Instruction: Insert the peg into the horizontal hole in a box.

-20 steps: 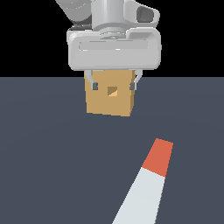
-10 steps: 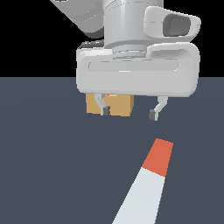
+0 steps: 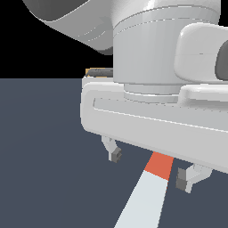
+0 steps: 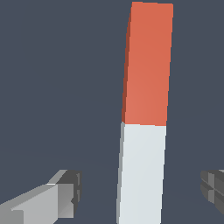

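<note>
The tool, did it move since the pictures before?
Yes. In the exterior view the tool has come toward the camera, away from the box, and now hangs open over the peg, which has stayed put.

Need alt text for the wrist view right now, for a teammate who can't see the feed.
The peg lies lengthwise on a dark grey surface, its orange-red end section leading into its pale grey-white length. The open gripper straddles the white part, one fingertip on each side, neither touching it. The box is not in this view.
</note>
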Robot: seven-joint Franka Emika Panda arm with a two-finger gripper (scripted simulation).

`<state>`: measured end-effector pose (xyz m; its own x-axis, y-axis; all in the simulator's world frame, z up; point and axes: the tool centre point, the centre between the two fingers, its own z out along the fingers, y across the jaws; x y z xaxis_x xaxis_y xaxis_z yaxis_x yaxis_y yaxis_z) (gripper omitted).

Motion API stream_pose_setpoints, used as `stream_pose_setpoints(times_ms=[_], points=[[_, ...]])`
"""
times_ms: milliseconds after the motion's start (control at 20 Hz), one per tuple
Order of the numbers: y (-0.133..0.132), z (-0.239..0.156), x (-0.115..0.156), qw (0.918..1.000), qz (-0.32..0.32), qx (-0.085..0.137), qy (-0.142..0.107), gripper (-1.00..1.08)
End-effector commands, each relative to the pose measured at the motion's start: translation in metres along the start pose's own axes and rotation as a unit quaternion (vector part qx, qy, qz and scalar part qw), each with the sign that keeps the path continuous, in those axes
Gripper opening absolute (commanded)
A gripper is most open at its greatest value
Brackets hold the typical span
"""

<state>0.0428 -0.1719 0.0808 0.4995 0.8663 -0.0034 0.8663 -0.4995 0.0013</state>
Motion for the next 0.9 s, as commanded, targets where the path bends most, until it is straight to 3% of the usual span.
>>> stream_pose_setpoints(times_ms=[0, 550, 850], points=[[0.006, 0.007, -0.009, 0.9998, 0.017, 0.0, 0.001, 1.0], [0.01, 0.013, -0.017, 0.9996, 0.029, 0.001, 0.001, 1.0], [0.009, 0.036, -0.017, 0.9996, 0.029, 0.001, 0.001, 1.0]])
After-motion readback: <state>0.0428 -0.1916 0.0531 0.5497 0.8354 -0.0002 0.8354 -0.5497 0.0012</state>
